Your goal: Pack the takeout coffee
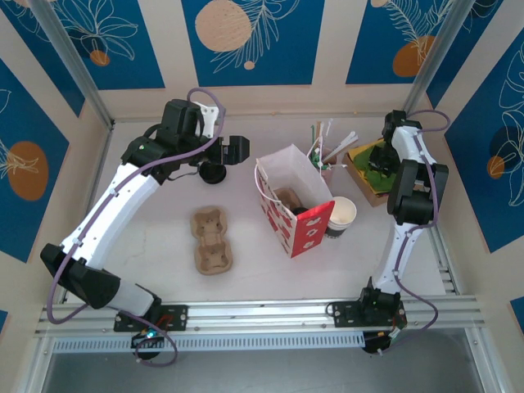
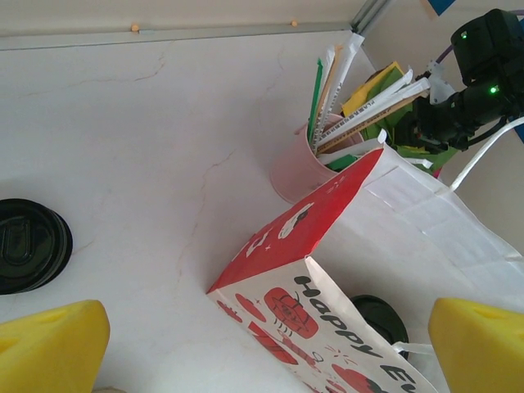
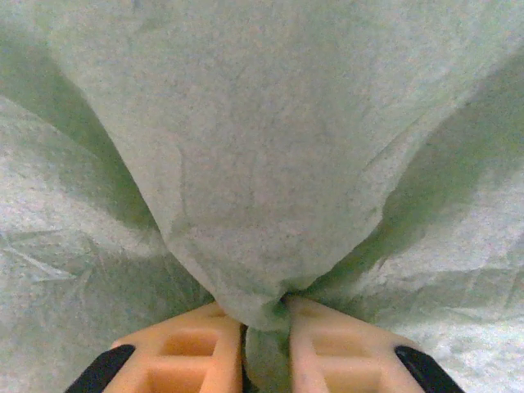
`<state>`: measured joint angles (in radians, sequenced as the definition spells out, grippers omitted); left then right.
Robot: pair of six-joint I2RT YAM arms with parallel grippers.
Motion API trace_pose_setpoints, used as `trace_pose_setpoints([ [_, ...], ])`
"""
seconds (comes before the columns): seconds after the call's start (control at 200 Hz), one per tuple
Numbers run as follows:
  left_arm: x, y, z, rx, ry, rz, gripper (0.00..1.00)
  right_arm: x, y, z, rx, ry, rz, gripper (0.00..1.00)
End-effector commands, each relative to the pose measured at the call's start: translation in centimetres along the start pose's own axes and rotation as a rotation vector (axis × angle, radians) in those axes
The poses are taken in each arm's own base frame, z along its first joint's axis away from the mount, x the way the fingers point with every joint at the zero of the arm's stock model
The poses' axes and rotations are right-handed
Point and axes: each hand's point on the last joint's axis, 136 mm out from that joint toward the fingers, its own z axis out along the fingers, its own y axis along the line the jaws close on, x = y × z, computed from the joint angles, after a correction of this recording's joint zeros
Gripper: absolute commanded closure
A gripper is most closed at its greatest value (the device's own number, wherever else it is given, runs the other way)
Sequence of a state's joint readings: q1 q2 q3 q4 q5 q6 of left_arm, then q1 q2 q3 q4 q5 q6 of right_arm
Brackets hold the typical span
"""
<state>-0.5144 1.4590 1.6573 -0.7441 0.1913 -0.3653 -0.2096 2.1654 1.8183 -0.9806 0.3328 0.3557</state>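
Brown pulp cup carrier (image 1: pixel 211 240) lies flat on the white table (image 1: pixel 262 274), nearest the arm bases. Just beyond it to the right, a red-and-white paper bag (image 1: pixel 304 232) stands upright with its mouth open. Something tan and a dark round shape sit inside, but I cannot tell what they are. A lidless paper cup (image 1: pixel 342 211) stands close against the bag's right side. Farther back on the left, a short stack of black lids lies on the table outside the bag. The left gripper (image 1: pixel 237 149) hangs just beside and above it, its yellow fingers (image 2: pixel 49 348) spread wide and grasping nothing. Behind the bag is a pink cup of stirrers (image 1: pixel 321 164). At the far right a cardboard tray (image 1: pixel 367 195) holds green paper (image 3: pixel 262 164). The right gripper (image 3: pixel 264 321) is down in the tray, its fingers pinched together on a gathered fold of that paper.
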Motion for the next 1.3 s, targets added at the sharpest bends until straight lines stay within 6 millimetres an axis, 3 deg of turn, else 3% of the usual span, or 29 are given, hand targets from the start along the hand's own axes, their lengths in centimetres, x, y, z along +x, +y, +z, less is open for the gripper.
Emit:
trace_pose_setpoints([
  [0.0, -0.3, 0.0, -1.0, 0.011, -0.022, -0.008, 0.00, 0.3, 0.2, -2.5, -0.028, -0.019, 0.006, 0.83],
  [0.25, -0.3, -0.1, -0.9, 0.015, -0.020, -0.009, 0.00, -0.5, -0.2, -6.8, -0.060, -0.103, 0.025, 0.84],
  [0.435, -0.2, -0.1, -0.8, 0.019, -0.020, -0.013, 0.00, -0.5, -0.1, -8.4, -0.078, -0.132, 0.029, 0.83],
  [0.65, -0.2, -0.1, -0.8, 0.020, -0.020, -0.014, 0.00, -0.4, -0.1, -8.0, -0.078, -0.123, 0.029, 0.84],
  [0.82, -0.2, 0.1, -0.8, 0.015, -0.019, -0.016, 0.00, -0.1, -0.1, -6.8, -0.073, -0.100, 0.026, 1.00],
  [1.055, -0.3, 0.1, -0.8, 0.013, -0.020, -0.017, 0.00, 0.2, 0.0, -6.2, -0.077, -0.083, 0.030, 1.00],
  [1.295, -0.6, 0.1, -0.7, 0.014, -0.025, -0.015, 0.00, 0.4, -0.1, -9.0, -0.107, -0.133, 0.045, 1.00],
])
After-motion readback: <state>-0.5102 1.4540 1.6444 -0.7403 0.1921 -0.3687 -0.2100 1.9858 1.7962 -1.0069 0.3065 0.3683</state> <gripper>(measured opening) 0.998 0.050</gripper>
